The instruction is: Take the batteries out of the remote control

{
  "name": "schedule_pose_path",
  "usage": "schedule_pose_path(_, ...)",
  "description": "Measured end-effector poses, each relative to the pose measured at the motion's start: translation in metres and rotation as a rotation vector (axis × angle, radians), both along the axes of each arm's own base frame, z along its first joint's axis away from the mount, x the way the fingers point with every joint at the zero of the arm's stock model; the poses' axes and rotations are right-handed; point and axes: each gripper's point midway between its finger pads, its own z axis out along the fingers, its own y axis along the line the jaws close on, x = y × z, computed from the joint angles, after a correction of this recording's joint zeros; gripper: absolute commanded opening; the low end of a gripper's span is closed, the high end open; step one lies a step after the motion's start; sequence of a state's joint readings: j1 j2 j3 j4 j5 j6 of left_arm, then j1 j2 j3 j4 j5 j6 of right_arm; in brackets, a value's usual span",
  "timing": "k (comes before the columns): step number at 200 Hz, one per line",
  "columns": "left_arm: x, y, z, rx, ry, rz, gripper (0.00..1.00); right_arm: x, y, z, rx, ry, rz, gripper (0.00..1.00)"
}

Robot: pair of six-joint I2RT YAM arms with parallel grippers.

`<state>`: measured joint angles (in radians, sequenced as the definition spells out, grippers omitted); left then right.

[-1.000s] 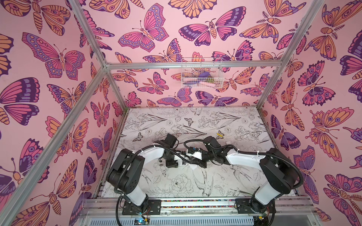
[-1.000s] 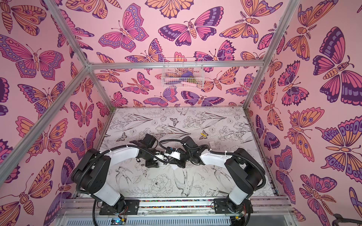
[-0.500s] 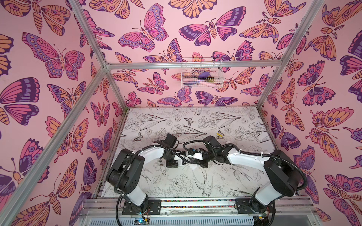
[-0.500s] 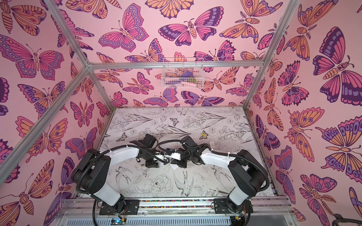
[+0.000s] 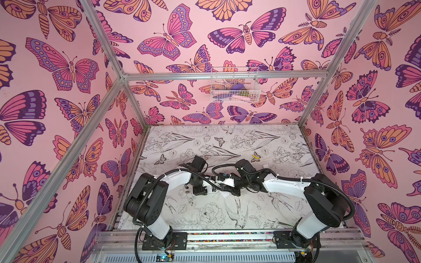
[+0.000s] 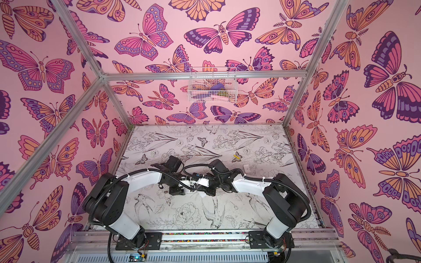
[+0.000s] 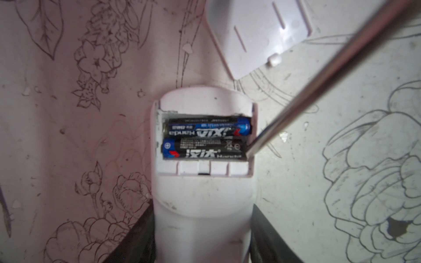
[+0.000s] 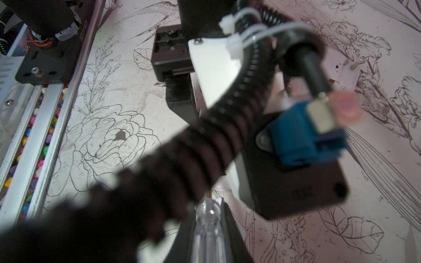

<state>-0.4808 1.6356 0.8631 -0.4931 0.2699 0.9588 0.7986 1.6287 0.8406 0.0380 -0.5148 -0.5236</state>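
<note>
In the left wrist view my left gripper (image 7: pixel 202 218) is shut on the white remote control (image 7: pixel 202 193), a dark finger on each side of its body. Its compartment is open, with two black batteries lying side by side: one (image 7: pixel 207 128) and the other (image 7: pixel 202 149). A steel screwdriver shaft (image 7: pixel 319 84) slants in, its tip touching the end of the second battery. In the right wrist view my right gripper (image 8: pixel 208 209) is shut on the screwdriver's clear handle (image 8: pixel 207 227). A yellow battery (image 5: pixel 256 157) lies on the mat, seen in both top views (image 6: pixel 237 156).
A white battery cover (image 7: pixel 257 34) lies on the flowered mat just beyond the remote. Another small white cover (image 6: pixel 247 167) rests behind the right arm. Both wrists meet near the mat's middle (image 5: pixel 216 186). A wire basket (image 5: pixel 234 85) hangs on the back wall.
The right arm has shifted slightly toward the left arm. Both grips look unchanged.
</note>
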Motion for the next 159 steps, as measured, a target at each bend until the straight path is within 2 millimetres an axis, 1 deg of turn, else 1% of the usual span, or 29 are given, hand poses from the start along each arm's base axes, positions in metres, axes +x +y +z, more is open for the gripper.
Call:
schedule_pose_path(30, 0.0, 0.0, 0.0, 0.0, 0.0, 0.0, 0.45, -0.003, 0.001, 0.001, -0.025, -0.046, -0.006, 0.0)
schedule_pose_path(64, 0.0, 0.0, 0.0, 0.001, 0.0, 0.001, 0.45, -0.01, 0.0, 0.002, -0.053, -0.182, -0.018, 0.0)
schedule_pose_path(106, 0.0, 0.0, 0.0, 0.004, -0.004, 0.0, 0.45, -0.017, 0.005, 0.003, -0.057, -0.342, -0.055, 0.0)
schedule_pose_path(159, 0.0, -0.001, 0.0, 0.005, -0.007, 0.004, 0.45, -0.019, 0.01, 0.007, -0.043, -0.419, -0.089, 0.0)
